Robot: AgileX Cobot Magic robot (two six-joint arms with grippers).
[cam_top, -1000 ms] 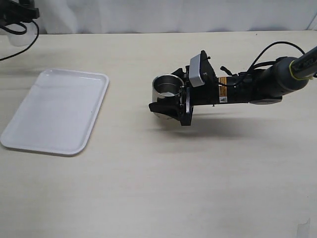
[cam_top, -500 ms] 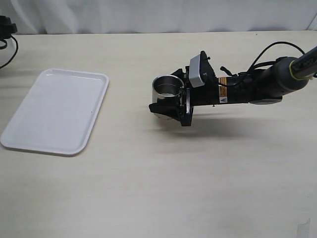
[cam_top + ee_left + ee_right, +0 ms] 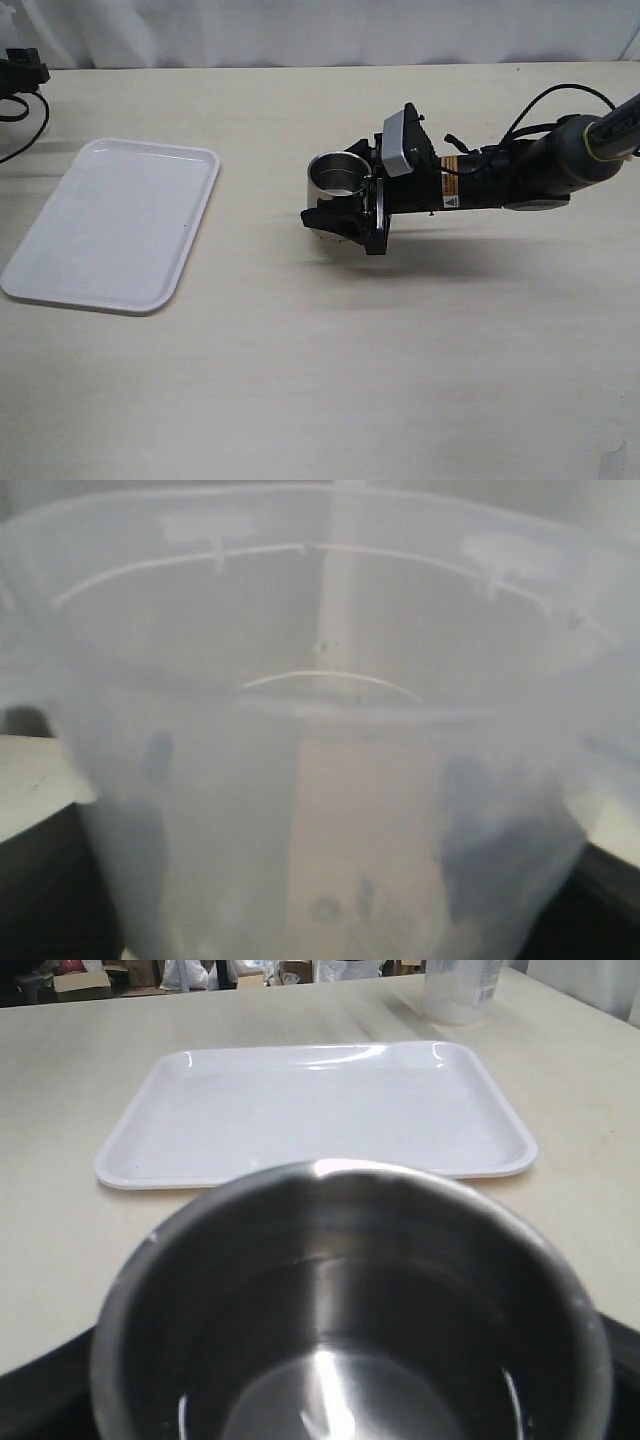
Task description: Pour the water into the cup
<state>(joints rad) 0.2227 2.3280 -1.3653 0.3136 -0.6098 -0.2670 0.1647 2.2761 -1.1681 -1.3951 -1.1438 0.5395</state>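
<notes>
White tray [image 3: 110, 225] flat on beige table [image 3: 300, 380]; translucent plastic beaker [image 3: 320, 780] fills left wrist view.

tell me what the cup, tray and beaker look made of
Cup: metal, likely brushed steel; grey wall, mirror-bright inside with streaked reflections.
Tray: white, glossy, probably plastic or melamine; light glints along its rim.
Beaker: translucent frosted plastic; moulded lines, dark shapes showing through the wall.

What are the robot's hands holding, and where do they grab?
The right gripper clamps the steel cup by its sides. The left gripper holds the plastic beaker by its sides too.
</notes>
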